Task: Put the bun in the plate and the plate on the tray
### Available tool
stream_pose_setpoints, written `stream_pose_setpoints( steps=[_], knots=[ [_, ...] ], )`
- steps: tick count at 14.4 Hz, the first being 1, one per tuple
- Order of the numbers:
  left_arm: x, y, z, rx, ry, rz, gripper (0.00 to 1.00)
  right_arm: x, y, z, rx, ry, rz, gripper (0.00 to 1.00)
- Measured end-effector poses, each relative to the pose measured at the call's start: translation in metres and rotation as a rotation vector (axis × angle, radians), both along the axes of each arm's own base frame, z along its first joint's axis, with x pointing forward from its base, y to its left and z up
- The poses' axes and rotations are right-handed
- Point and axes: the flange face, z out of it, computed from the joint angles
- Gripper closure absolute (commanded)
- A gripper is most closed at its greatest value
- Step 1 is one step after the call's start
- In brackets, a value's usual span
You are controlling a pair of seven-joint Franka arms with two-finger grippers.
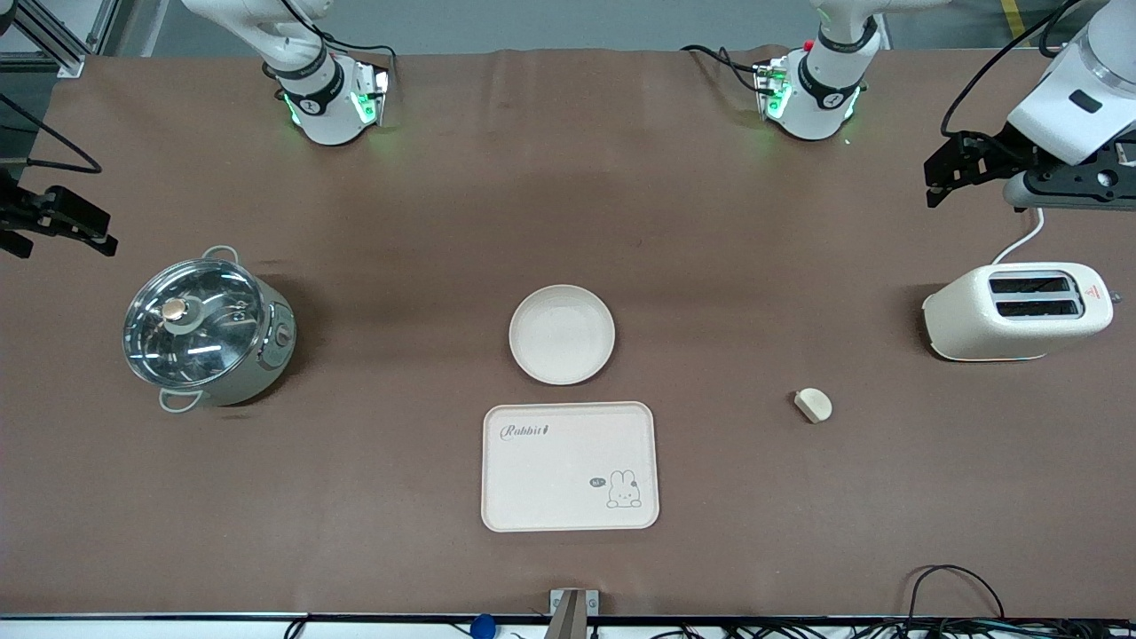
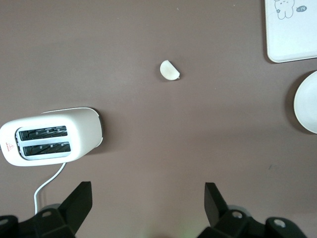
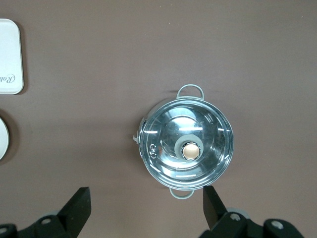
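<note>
1. Up at the left arm's end of the surface, the left tool (image 1: 942, 180) hangs in the air with its fingers (image 2: 79, 203) spread wide and nothing between them, over bare surface just beside the toaster (image 1: 1017, 312).
2. At the right arm's end, the right tool (image 1: 62, 222) hangs near the edge, its fingers (image 3: 79, 204) also wide apart and empty, over bare surface beside the pot (image 1: 209, 327).
3. The toaster stands by the left arm's edge, its two slots facing up and its white cord (image 1: 1021, 238) running off toward the arm bases.
4. The bun (image 1: 813, 405) lies alone on the surface, nearer the front camera than the toaster and between it and the tray (image 1: 570, 466), well apart from both.
5. The plate (image 1: 562, 335) sits empty at the middle of the surface, just beside the tray and not on it.
6. The tray lies toward the front edge at mid-length, with its "Rabbit" lettering and bunny drawing showing and nothing on it.
7. The pot, with its glass lid (image 3: 186, 150) on, stands near the right arm's edge.
</note>
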Motion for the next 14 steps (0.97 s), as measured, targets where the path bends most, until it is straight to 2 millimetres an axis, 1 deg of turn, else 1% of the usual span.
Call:
stream_pose_setpoints(
  steps=[4, 6, 8, 9, 10, 11, 12, 13, 14],
  knots=[
    [0.005, 0.000, -0.007, -0.001, 0.014, 0.001, 0.00, 0.000, 0.000, -0.001, 0.001, 0.002, 0.000, 0.00],
    [0.018, 0.001, -0.025, -0.003, 0.042, 0.001, 0.00, 0.001, 0.002, -0.007, 0.006, 0.021, 0.003, 0.00],
    [0.043, 0.001, -0.052, -0.013, 0.048, 0.026, 0.00, 0.007, 0.013, -0.026, 0.057, 0.043, 0.013, 0.00],
    [0.058, 0.001, -0.068, -0.019, 0.039, 0.055, 0.00, 0.015, 0.021, -0.042, 0.107, 0.038, 0.013, 0.00],
    [0.072, 0.001, -0.087, -0.023, 0.035, 0.094, 0.00, 0.025, 0.029, -0.064, 0.154, 0.024, 0.005, 0.00],
    [0.084, 0.002, -0.108, -0.026, 0.037, 0.138, 0.00, 0.036, 0.039, -0.091, 0.187, 0.010, -0.009, 0.00],
    [0.096, 0.002, -0.129, -0.031, 0.039, 0.181, 0.00, 0.047, 0.054, -0.121, 0.211, 0.000, -0.026, 0.00],
    [0.107, 0.002, -0.149, -0.038, 0.035, 0.226, 0.00, 0.056, 0.073, -0.151, 0.230, -0.009, -0.051, 0.00],
    [0.117, 0.001, -0.168, -0.045, 0.029, 0.271, 0.00, 0.063, 0.098, -0.181, 0.240, -0.010, -0.072, 0.00]
  ],
)
